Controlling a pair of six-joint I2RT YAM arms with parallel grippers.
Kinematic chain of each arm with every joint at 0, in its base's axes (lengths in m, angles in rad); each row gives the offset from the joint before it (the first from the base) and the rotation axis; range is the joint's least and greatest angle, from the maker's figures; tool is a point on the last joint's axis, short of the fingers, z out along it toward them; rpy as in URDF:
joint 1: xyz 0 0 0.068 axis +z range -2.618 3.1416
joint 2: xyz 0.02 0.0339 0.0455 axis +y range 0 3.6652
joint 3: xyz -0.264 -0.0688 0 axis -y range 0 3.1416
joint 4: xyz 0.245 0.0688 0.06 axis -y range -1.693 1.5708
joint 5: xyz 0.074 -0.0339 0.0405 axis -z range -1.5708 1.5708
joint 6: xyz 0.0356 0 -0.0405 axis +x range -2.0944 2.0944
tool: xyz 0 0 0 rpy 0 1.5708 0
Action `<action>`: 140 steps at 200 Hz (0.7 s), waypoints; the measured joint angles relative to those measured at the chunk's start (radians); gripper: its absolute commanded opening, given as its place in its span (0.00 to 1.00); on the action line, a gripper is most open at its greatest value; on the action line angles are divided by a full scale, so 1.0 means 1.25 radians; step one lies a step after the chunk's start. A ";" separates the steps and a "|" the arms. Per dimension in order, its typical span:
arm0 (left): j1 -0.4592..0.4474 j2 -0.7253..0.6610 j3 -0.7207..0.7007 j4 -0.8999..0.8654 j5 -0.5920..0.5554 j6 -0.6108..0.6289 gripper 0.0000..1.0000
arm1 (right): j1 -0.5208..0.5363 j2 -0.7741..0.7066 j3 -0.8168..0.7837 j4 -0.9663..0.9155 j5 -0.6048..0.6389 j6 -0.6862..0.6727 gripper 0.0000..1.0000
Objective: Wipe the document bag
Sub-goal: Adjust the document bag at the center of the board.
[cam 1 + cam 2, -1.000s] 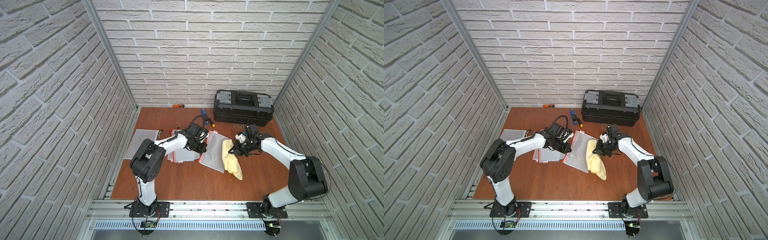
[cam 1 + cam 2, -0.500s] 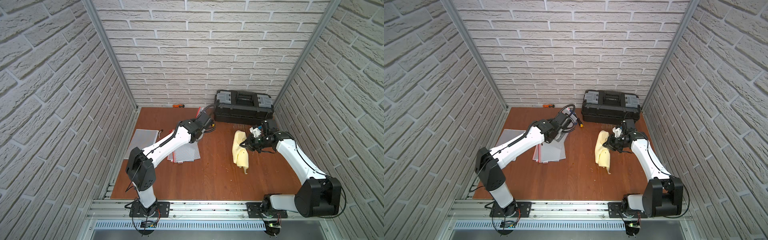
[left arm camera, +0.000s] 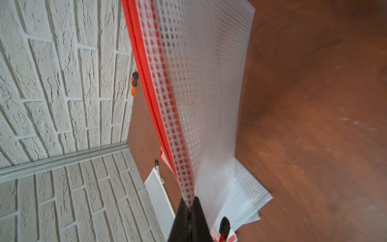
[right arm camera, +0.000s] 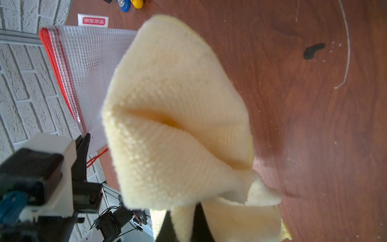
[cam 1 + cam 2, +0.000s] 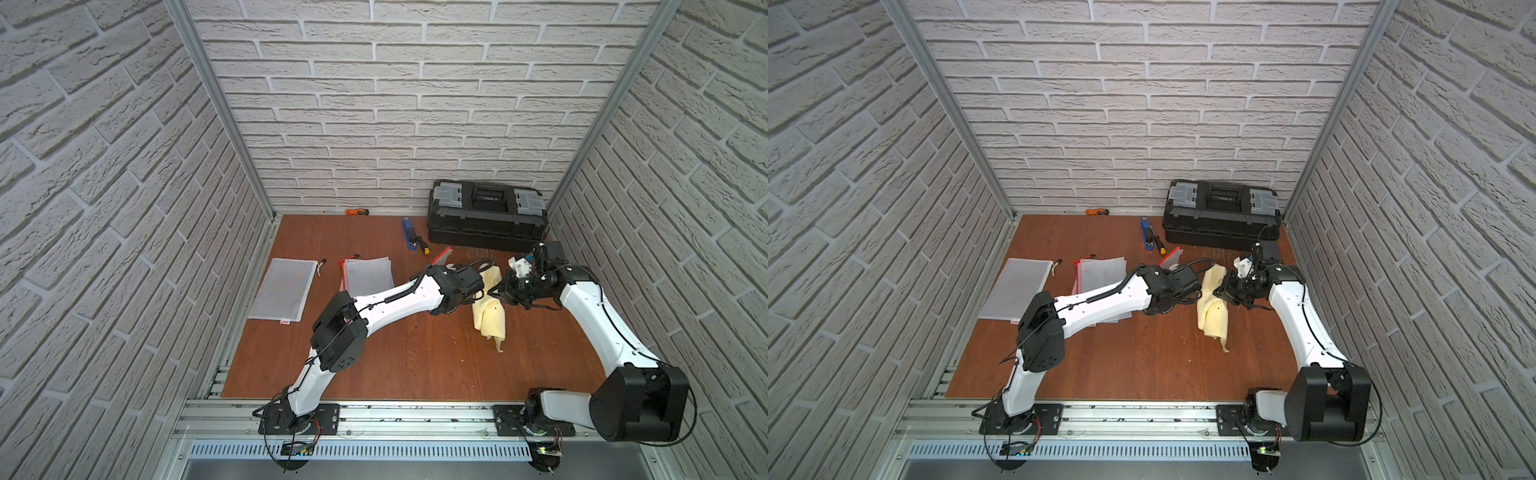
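Left jaws are pinched tight on the edge of the mesh document bag (image 3: 199,83), beside its red zipper (image 3: 146,69), so the bag stands out from them, lifted off the counter (image 3: 314,125). Right jaws are clamped on a bunched yellow cloth (image 4: 178,125), which hangs down from them toward the counter in both top views (image 5: 490,316) (image 5: 1214,309). Cloth and bag sit between the two sets of jaws, close together; whether they touch I cannot tell. By my reading, picking up both is done and the wiping itself has begun: the cloth was on the bag a moment ago, but does not now lie flat on either face of it. Spare bags (image 5: 368,274) lie on the counter, well apart from the left jaws.
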 measured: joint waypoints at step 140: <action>0.092 -0.236 -0.250 0.207 0.388 -0.196 0.57 | 0.020 0.023 0.031 -0.033 -0.013 -0.034 0.02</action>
